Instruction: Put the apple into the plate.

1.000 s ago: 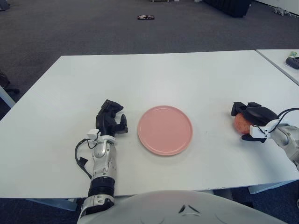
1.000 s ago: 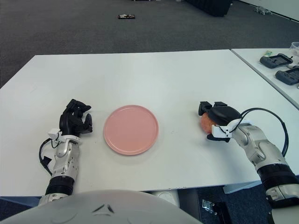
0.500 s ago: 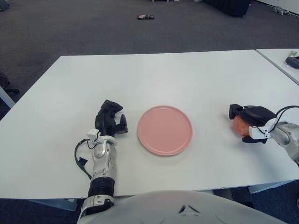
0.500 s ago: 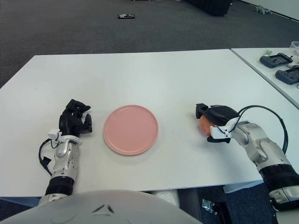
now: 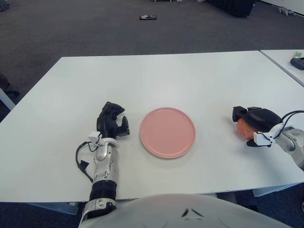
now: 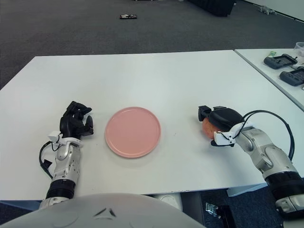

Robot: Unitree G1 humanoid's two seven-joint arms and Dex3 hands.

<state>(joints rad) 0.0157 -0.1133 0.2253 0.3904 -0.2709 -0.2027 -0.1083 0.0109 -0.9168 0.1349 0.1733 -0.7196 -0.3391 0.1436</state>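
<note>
White table (image 6: 156, 76), right hand (image 6: 219, 119) clasping half-hidden apple (image 6: 208, 127), left hand (image 6: 76, 124) open

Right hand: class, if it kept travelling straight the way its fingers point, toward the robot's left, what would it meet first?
The right hand, closed over the apple, would most likely reach the pink plate first; only bare table shows between them, though depth is uncertain.

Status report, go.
Right hand closed over apple, right of plate. Left hand idle, left of plate. Plate bare, path unobstructed.
</note>
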